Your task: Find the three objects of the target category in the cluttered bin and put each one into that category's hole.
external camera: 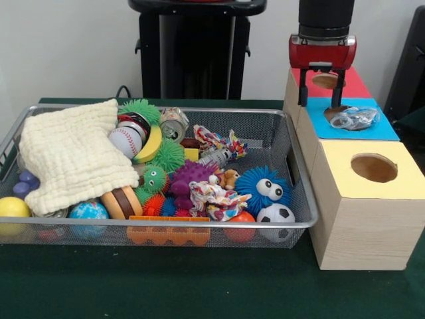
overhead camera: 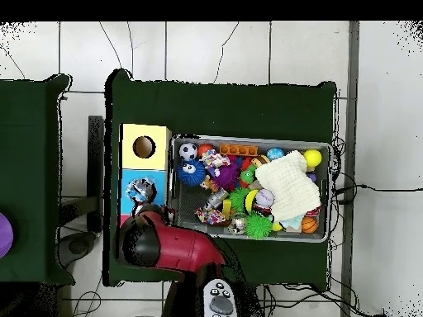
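Note:
The cluttered bin [external camera: 300, 219], a wide silver mesh basket, fills the left and middle of the front view and also shows in the overhead view [overhead camera: 332, 191]. A crumpled see-through bottle [external camera: 355, 118] lies on the blue box top partly over its hole [external camera: 336, 111]; it also shows in the overhead view [overhead camera: 140, 191]. Another see-through bottle [external camera: 216, 157] lies among the toys in the bin. My gripper [external camera: 321, 100] hangs open and empty above the red and blue box tops, just left of and above the crumpled bottle. In the overhead view the arm [overhead camera: 165, 248] hides the gripper.
Three wooden boxes stand right of the bin: red top [external camera: 352, 85], blue top [external camera: 388, 131], yellow top [external camera: 402, 183] with a round hole [external camera: 374, 167]. In the bin lie a cream cloth [external camera: 70, 156], a silver can [external camera: 174, 123], spiky balls and other toys.

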`<state>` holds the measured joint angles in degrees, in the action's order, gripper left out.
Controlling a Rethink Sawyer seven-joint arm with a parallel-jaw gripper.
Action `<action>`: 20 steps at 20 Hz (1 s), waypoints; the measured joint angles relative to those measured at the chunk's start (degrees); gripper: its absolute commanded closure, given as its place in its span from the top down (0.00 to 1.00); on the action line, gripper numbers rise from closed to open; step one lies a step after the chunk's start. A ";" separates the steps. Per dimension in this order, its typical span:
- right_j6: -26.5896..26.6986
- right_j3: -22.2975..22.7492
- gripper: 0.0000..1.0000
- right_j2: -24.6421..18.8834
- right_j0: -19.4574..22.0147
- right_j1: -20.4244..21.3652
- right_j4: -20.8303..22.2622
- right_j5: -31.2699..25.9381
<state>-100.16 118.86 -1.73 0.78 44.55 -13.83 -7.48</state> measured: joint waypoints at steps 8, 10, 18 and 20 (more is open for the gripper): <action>0.00 0.07 1.00 0.01 -0.08 0.39 0.00 -0.61; 0.00 0.11 1.00 0.02 -0.28 1.22 0.01 -2.56; 0.00 0.07 1.00 0.42 -1.64 7.66 0.05 -19.11; 0.00 -0.13 1.00 0.90 -2.26 9.68 0.06 -24.28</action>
<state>-100.16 118.73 -0.83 -1.48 54.23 -13.77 -31.76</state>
